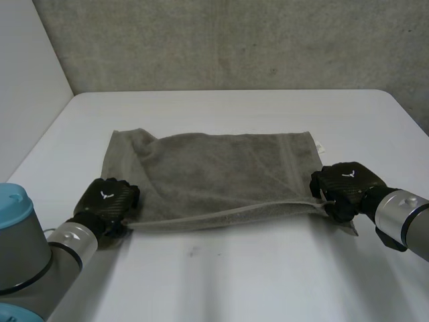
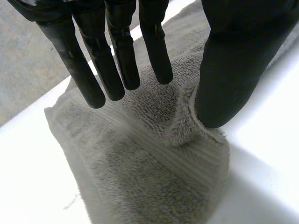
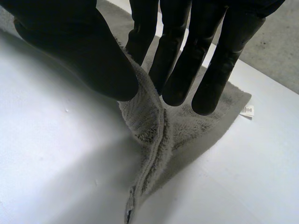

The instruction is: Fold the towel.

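Bare table (image 1: 221, 282) surrounds the towel (image 1: 221, 174); the wall (image 1: 234, 40) seems close behind.

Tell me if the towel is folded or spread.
Spread, mostly: the towel lies flat on the table, only its near corners raised, the right hand pinching one, left hand at the other.

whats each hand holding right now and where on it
Right hand pinches the towel at its near right corner; left hand is at the near left corner, hold unclear.
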